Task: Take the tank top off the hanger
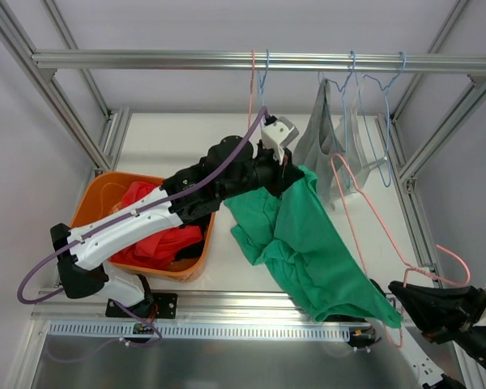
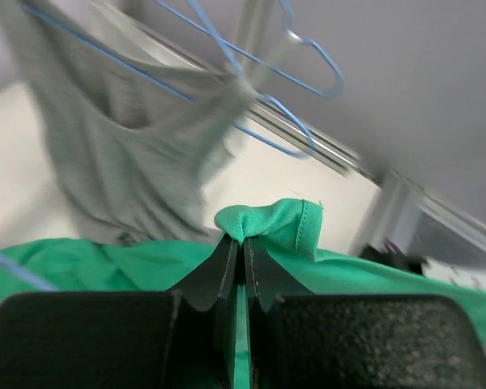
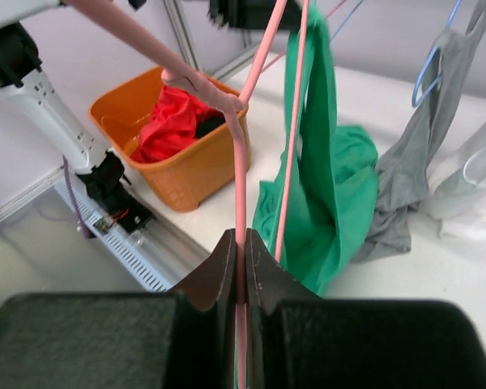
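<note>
Pink wire of the hanger (image 3: 241,162) is nipped between the pressed-together fingers of the right gripper (image 3: 241,243) at the table's (image 1: 178,138) near right corner. Just beside it, the green tank top (image 1: 308,243) drapes up across the middle, its top fold pinched tight by the left gripper (image 2: 243,241). Left sits an orange basket (image 1: 93,194) of red clothes; farther back, grey tops (image 1: 320,146) hang from the rail (image 1: 186,59).

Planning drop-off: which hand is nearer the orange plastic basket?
Left. The left hand, pinching the green tank top, is right of the orange basket; the right hand holds the pink hanger far right.
</note>
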